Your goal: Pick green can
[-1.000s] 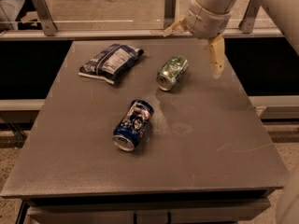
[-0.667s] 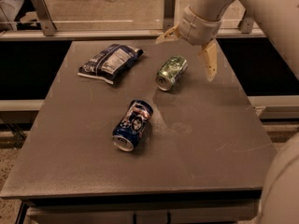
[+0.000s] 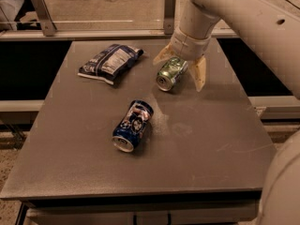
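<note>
The green can (image 3: 170,73) lies on its side on the grey table (image 3: 211,144), right of centre toward the back, its silver end facing front-left. My gripper (image 3: 180,67) is open and hangs directly over the can. One tan finger (image 3: 198,72) is on the can's right side and the other (image 3: 162,55) on its back-left side, so the fingers straddle the can. The white arm comes in from the upper right.
A dark blue can with white graphics (image 3: 133,125) lies on its side near the table's middle. A dark blue crinkled snack bag (image 3: 110,62) lies at the back left. A metal rail (image 3: 93,32) runs behind the table.
The gripper has moved left and down from beside the green can to over it, its fingers now on either side. The cans and bag have not moved.
</note>
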`<action>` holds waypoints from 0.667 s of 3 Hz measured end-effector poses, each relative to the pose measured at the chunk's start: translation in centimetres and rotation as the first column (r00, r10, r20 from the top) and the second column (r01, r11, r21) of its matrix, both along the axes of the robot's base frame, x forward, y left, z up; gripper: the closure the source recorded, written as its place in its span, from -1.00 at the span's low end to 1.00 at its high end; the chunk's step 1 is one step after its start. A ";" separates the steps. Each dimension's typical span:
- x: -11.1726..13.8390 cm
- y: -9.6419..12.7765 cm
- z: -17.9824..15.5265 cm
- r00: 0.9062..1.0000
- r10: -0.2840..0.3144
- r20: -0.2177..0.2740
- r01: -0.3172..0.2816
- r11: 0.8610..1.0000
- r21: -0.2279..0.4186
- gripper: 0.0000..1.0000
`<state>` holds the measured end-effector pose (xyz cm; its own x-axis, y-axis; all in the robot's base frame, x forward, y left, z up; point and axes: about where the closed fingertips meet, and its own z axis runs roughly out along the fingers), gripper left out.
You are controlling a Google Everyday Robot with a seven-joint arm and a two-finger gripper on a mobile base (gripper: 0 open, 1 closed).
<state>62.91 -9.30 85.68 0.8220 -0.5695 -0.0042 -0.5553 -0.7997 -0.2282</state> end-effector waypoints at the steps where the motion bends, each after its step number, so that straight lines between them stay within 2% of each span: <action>1: -0.3 0.7 -1.5 0.999 0.033 0.002 -0.033 0.999 -0.039 -0.17; 2: -0.6 1.1 -1.6 0.999 0.051 0.003 -0.051 0.998 -0.045 0.28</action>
<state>62.29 -8.16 84.05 0.8500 -0.5262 0.0240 -0.5125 -0.8366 -0.1934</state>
